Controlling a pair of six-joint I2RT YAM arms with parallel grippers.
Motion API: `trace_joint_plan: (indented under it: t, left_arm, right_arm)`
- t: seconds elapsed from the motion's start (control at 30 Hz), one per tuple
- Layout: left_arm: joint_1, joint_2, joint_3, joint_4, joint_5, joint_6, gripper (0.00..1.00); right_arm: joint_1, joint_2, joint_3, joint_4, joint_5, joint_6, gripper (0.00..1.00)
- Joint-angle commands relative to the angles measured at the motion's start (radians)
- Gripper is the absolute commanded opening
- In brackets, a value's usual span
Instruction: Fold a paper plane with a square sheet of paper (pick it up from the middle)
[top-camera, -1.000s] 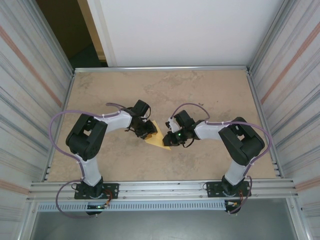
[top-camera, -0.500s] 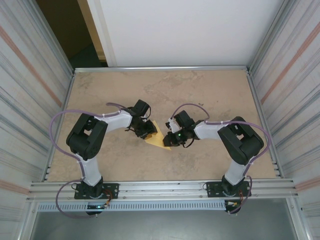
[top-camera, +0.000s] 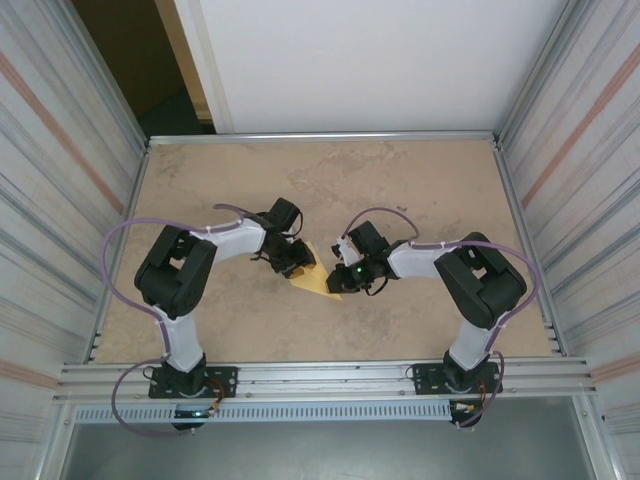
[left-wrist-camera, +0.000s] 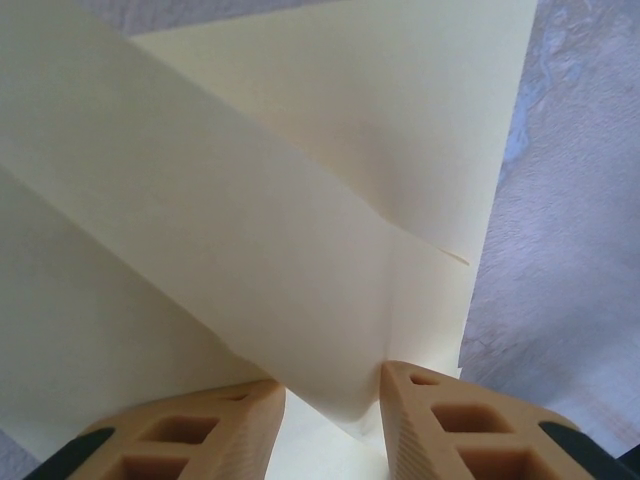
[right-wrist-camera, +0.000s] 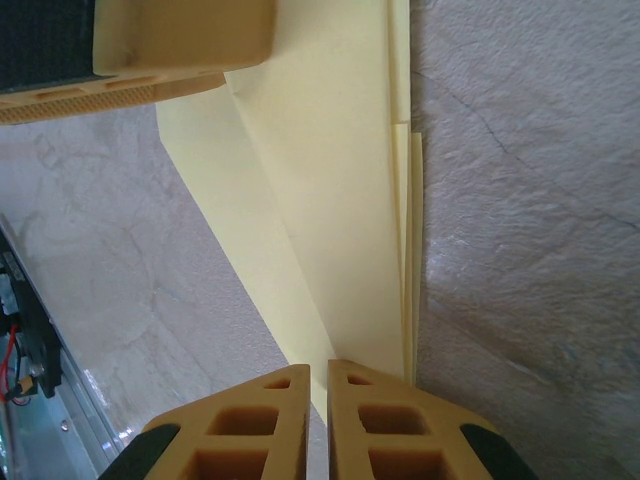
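The square sheet of paper (top-camera: 316, 281) is a pale-yellow, creased, pointed shape lying on the table between the two arms. My left gripper (top-camera: 299, 263) is at its upper-left edge. In the left wrist view a raised flap of the paper (left-wrist-camera: 300, 200) curls down between the left gripper's (left-wrist-camera: 330, 405) parted fingers and touches the right-hand finger (left-wrist-camera: 440, 410). My right gripper (top-camera: 338, 283) is at the paper's right corner. In the right wrist view the right gripper (right-wrist-camera: 318, 390) is shut on the narrow end of the layered paper (right-wrist-camera: 330, 200), and one left finger (right-wrist-camera: 150, 45) rests on its far end.
The marbled tan table (top-camera: 400, 190) is bounded by metal rails and ribbed side walls (top-camera: 70, 200). A white back wall stands behind it. Both arm bases sit at the near edge.
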Motion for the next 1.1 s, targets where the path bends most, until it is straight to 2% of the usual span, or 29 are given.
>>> trace_joint_plan:
  t: [0.0, 0.53, 0.83, 1.07]
  left_arm:
    - [-0.019, 0.256, -0.112, -0.082, -0.188, 0.037, 0.37]
    - [-0.027, 0.344, -0.101, -0.091, -0.21, 0.068, 0.4]
    - [-0.034, 0.383, -0.094, -0.109, -0.232, 0.065, 0.4]
    - [-0.038, 0.386, -0.095, -0.109, -0.237, 0.062, 0.4]
  right_arm:
    - [-0.007, 0.011, 0.009, -0.039, 0.02, -0.029, 0.12]
    - [-0.008, 0.007, 0.006, -0.049, 0.018, -0.026, 0.12]
    - [-0.008, -0.066, 0.035, -0.049, -0.015, -0.009, 0.14]
    - [-0.006, -0.004, 0.071, -0.046, -0.033, -0.018, 0.14]
